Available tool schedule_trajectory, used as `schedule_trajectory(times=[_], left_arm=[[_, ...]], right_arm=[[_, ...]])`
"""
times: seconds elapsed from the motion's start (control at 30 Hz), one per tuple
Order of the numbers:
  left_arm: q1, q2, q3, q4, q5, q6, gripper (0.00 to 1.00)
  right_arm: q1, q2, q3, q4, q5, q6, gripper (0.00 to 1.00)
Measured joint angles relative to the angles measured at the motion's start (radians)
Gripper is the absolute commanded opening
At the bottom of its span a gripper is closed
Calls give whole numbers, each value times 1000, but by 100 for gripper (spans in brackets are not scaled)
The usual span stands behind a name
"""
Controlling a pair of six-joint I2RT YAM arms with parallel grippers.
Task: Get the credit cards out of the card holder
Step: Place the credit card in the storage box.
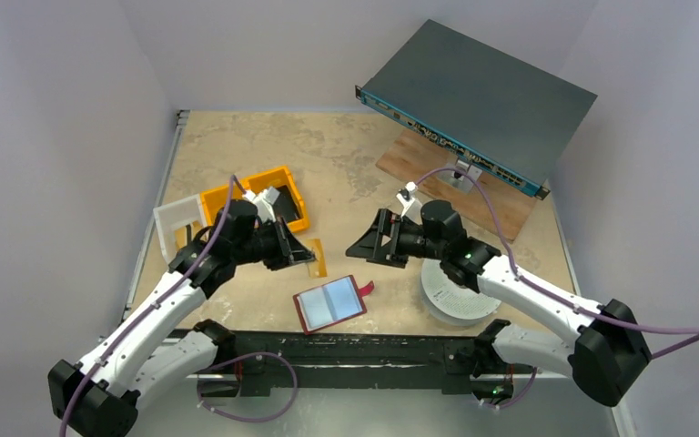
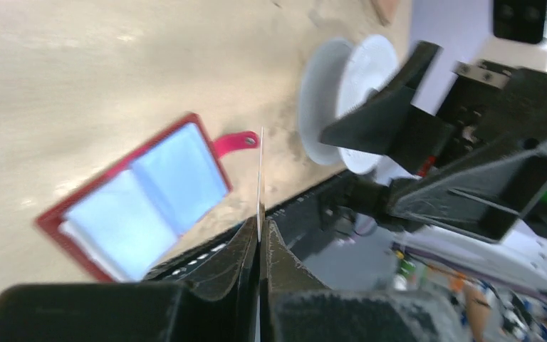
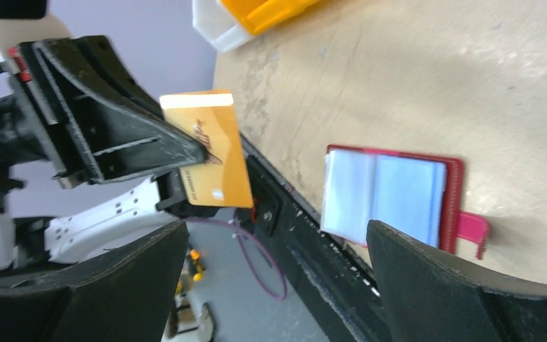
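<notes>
One golden-yellow credit card [image 3: 210, 153] pinched between the closed fingers of the left gripper [image 1: 302, 253], held above the table [image 1: 346, 155], card holder [image 1: 330, 303] lying open and flat near the front edge between the arms, right gripper [image 1: 369, 238] spread wide, holding nothing, facing the card.

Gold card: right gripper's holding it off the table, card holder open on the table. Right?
No. The left gripper holds the gold card, clear in the right wrist view; the right gripper is open and empty. The card holder does lie open.
</notes>
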Motion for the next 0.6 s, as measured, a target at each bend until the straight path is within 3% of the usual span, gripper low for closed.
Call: schedule_trajectory(times=[0.33,0.6], left_arm=[[56,124,318,-502,-476,85,0],[275,311,502,-707,-833,172,0]], right_arm=[[0,-44,39,-201,124,-138,99],[0,-13,39,-244,143,-214,99]])
